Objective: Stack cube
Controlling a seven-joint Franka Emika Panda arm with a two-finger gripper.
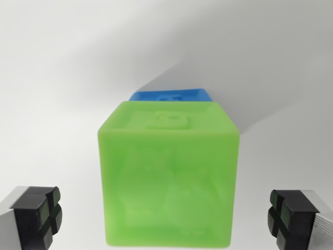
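Observation:
A translucent green cube (169,174) fills the middle of the wrist view, its near face toward me and its top showing a raised emblem. Behind it, only the top edge of a blue cube (170,96) shows; whether the two touch cannot be told. My gripper (164,216) is open, with the left pad (44,214) and right pad (285,216) standing wide on either side of the green cube, neither touching it. The green cube's lower edge is just above the picture's bottom.
Everything rests on a plain white surface (62,78). A soft grey shadow (250,67) falls behind and to the right of the cubes.

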